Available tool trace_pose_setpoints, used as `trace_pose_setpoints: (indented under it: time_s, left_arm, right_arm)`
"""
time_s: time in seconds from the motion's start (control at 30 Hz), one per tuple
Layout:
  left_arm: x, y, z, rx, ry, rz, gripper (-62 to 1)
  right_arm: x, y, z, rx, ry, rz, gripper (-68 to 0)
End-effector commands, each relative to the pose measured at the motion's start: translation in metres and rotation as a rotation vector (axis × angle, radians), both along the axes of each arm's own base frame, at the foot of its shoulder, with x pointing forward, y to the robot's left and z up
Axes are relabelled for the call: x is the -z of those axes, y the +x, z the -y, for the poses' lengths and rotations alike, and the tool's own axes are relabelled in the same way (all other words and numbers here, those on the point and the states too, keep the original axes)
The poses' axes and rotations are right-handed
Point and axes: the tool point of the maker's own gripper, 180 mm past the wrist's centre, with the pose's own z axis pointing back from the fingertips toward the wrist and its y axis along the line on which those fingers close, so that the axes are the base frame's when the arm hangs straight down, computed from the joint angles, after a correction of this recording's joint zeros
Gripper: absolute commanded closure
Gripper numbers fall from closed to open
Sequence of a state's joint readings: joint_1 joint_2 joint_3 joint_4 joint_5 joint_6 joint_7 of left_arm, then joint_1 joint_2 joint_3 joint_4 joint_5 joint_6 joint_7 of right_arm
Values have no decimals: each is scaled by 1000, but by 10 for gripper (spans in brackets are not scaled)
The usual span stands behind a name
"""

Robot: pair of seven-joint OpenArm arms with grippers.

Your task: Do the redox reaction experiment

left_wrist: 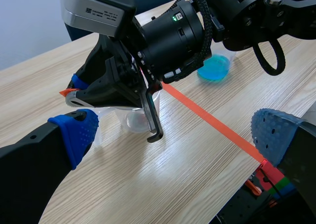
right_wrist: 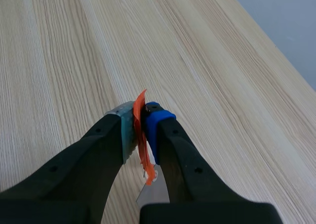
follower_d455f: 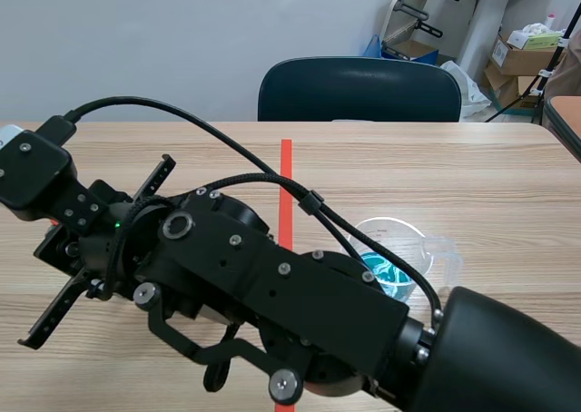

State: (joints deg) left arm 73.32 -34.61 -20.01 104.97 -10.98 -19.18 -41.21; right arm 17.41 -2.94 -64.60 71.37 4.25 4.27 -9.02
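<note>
Holding: right end effector (right_wrist: pixel 139 114) clamped on a thin orange strip (right_wrist: pixel 143 140), over bare table.
Left end effector (left_wrist: pixel 175 135): fingers spread wide, gripping nothing.
Blue-liquid beaker (follower_d455f: pixel 392 265): around the middle of the surface's (follower_d455f: pixel 472 176) depth, right of the tape line (follower_d455f: pixel 287 181).

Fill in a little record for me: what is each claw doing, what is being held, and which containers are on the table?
right gripper: shut on a thin orange strip
left gripper: open, holding nothing, low over the table
clear beaker: partly hidden behind the right gripper; contents hard to tell
blue beaker: holds blue liquid, stands right of the tape line in the scene view
background: dark chair at the table's far side
</note>
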Motion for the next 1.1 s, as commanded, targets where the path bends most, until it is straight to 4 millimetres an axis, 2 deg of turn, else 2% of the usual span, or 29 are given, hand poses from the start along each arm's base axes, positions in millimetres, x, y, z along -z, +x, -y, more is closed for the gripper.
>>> trace_pose_setpoints:
  time_s: [0.0,0.13,0.43,0.67,1.07]
  left_arm:
    - [-5,1,1,-8,-23,17,-623]
    - [-5,1,1,-8,-23,17,-623]
    - [-5,1,1,-8,-24,17,-623]
    - [-5,1,1,-8,-23,16,-623]
    - [-4,1,1,-8,-21,14,-623]
  right_arm:
    - [-4,7,10,14,-9,27,-4]
    - [-20,6,24,13,14,70,-4]
    - [-72,1,57,15,95,180,-4]
    - [-103,-15,61,-63,150,178,-4]
    - [-135,-18,60,-142,236,120,-4]
